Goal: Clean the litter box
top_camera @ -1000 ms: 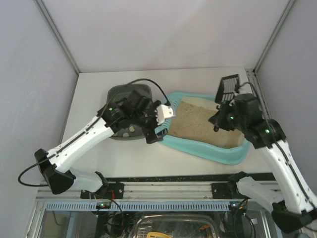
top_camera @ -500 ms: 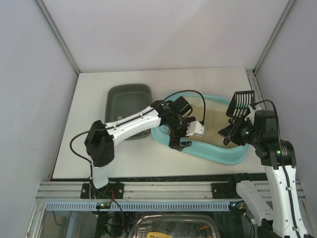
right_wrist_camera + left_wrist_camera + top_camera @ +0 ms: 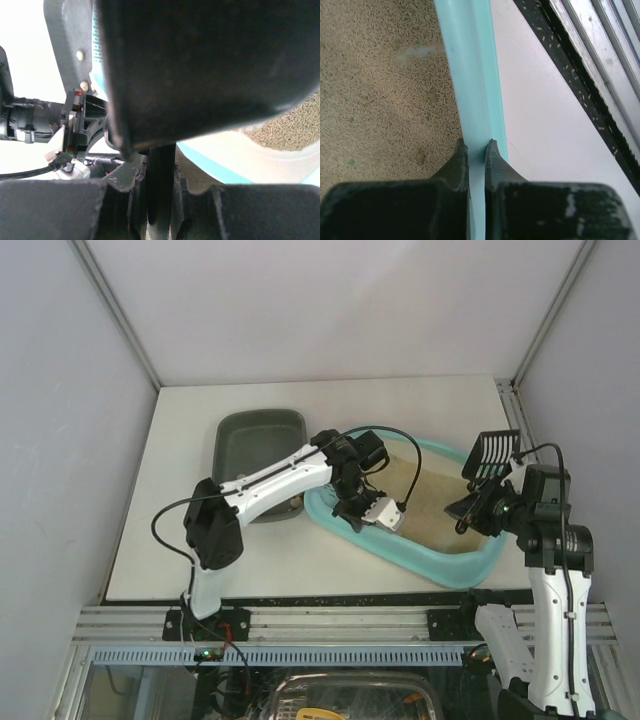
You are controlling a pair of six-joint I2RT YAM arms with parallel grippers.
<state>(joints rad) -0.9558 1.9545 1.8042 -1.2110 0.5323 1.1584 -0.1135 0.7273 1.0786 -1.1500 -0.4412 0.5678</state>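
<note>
Litter box: turquoise tray [image 3: 445, 573] lying skewed on the bench [image 3: 180, 540] between the two arms, its bed covered in beige litter [image 3: 380, 100].
Long axis: runs from far left, by the dark grey tray [image 3: 262, 435], down to near right, toward the right arm's base.
Left end effector: [image 3: 476, 145] pinched shut on the box's near long rim [image 3: 472, 75], one finger inside above the litter, the other outside above the bench; the rim runs straight ahead from it.
Right end effector: [image 3: 468, 510] clamped on the handle of a black scoop [image 3: 492, 453], whose slotted head stands raised over the box's far right corner, clear of the litter.
Deciding relation: the litter lies to the left of the scoop and below it; the right arm is the nearer one to the box's right end, while the left arm pins the opposite side.
Likely step: box steadied, scoop about to descend and rake along the long axis.
Risk: the thin rim could slip from the pinch if the scoop drags hard.
</note>
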